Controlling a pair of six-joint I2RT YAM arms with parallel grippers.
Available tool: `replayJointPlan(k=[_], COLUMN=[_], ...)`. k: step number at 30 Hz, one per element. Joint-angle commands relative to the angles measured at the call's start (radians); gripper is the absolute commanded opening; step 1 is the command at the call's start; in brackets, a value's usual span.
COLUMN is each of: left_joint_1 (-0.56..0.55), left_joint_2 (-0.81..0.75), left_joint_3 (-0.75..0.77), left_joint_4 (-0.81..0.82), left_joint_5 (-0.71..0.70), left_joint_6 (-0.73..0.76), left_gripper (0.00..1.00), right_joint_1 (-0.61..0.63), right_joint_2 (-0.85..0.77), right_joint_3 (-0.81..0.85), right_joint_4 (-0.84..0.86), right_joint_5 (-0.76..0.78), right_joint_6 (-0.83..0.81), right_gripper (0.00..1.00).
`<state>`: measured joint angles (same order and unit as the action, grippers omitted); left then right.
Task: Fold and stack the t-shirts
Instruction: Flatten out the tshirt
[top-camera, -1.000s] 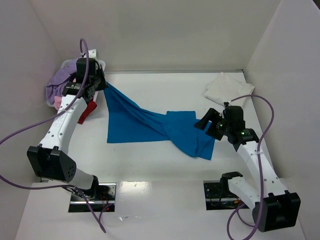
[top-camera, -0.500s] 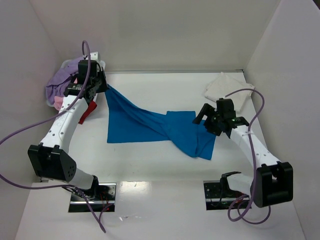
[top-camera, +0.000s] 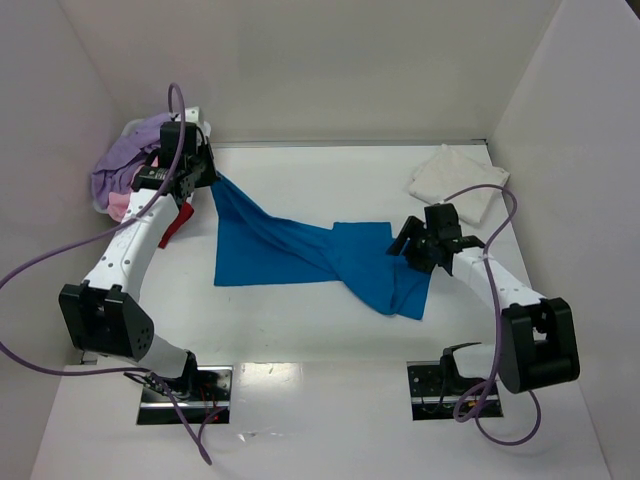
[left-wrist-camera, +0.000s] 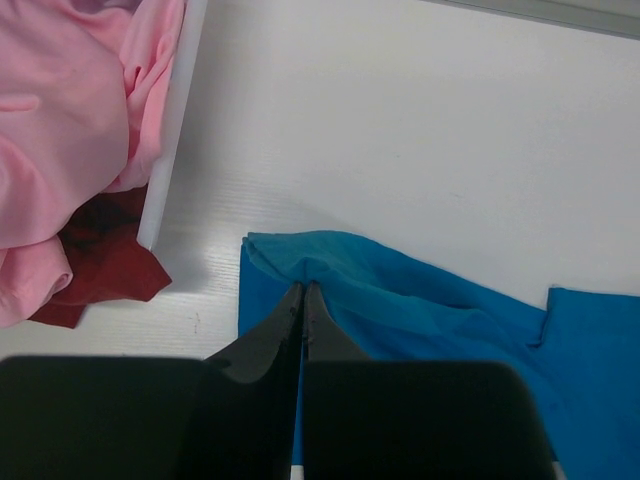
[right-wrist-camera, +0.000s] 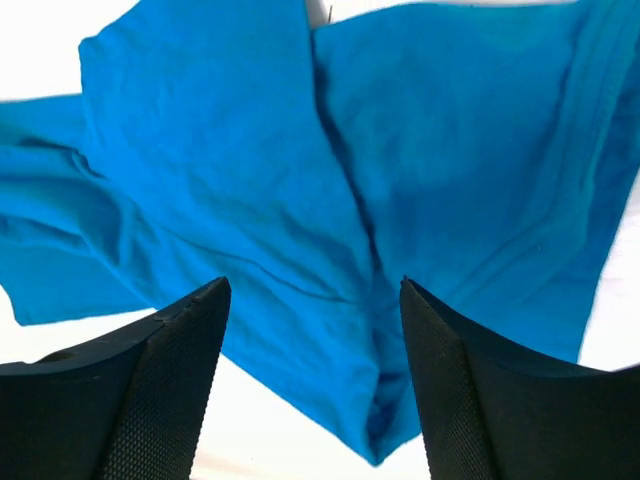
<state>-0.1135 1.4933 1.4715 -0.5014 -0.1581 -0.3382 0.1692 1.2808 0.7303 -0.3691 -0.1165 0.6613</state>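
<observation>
The blue t-shirt (top-camera: 300, 255) lies in the middle of the table (top-camera: 330, 330) in the top view, partly spread and creased, with a twisted ridge running from its far left corner down to its right end. That far left corner is lifted off the table, pinched by the left gripper (top-camera: 205, 172), whose jaws are closed on the cloth. The right gripper (top-camera: 412, 245) is just over the right end of the same shirt with its jaws apart; whether it touches the cloth cannot be told from here. A folded white t-shirt (top-camera: 455, 180) sits at the far right corner of the table, well apart from the blue one. At the far left is a basket (top-camera: 130, 128) holding a lavender t-shirt (top-camera: 115, 165) and a pink t-shirt (top-camera: 118, 203), with a dark red t-shirt (top-camera: 178, 222) hanging over its near side.

In the left wrist view, the left gripper (left-wrist-camera: 303, 295) has its fingers pressed together on a small fold of the blue t-shirt (left-wrist-camera: 400, 300). The basket rim (left-wrist-camera: 175, 110) runs down the left side, with the pink t-shirt (left-wrist-camera: 60, 120) spilling over it and the dark red t-shirt (left-wrist-camera: 100, 265) below.

In the right wrist view, the right gripper (right-wrist-camera: 312, 290) has its fingers (right-wrist-camera: 185, 380) spread wide, empty, with the wrinkled blue t-shirt (right-wrist-camera: 200, 150) filling the view beneath them.
</observation>
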Motion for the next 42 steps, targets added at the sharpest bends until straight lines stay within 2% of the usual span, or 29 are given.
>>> replayJointPlan(k=[1,10,15,19,24,27,28,34,42], left_joint_1=[0.005,0.005,0.005,0.005,0.005,0.005,0.005,0.005,0.005], left_joint_2=[0.010,0.019,0.019,0.019,0.019,0.019,0.028,0.028,0.028], left_joint_3=[0.001,0.001,0.001,0.001,0.001,0.001,0.001,0.001,0.035], left_joint_4=[0.038,0.038,0.038,0.038,0.038,0.038,0.038,0.038,0.027], left_joint_5=[0.006,0.006,0.006,0.006,0.006,0.006,0.006,0.006,0.006], left_joint_6=[0.016,0.016,0.016,0.016,0.016,0.016,0.016,0.016,0.025], left_gripper=[0.00,0.00,0.00,0.00,0.00,0.00,0.00,0.00,0.00], right_joint_1=[0.019,0.039,0.049,0.062,0.072,0.072,0.072,0.072,0.072], right_joint_2=[0.051,0.113,0.137,0.190,0.221,0.221,0.221,0.174,0.054], right_joint_3=[-0.005,-0.023,-0.005,0.018,0.027,0.037,0.037,0.055,0.228], right_joint_4=[0.076,0.142,0.174,0.174,0.174,0.174,0.165,0.134,0.042], right_joint_5=[0.005,0.005,0.014,0.028,0.046,0.055,0.055,0.084,0.106], right_joint_6=[-0.003,0.006,0.006,0.006,0.006,0.006,0.006,0.006,0.024], right_gripper=[0.73,0.70,0.61,0.59,0.51,0.38,0.28,0.00,0.00])
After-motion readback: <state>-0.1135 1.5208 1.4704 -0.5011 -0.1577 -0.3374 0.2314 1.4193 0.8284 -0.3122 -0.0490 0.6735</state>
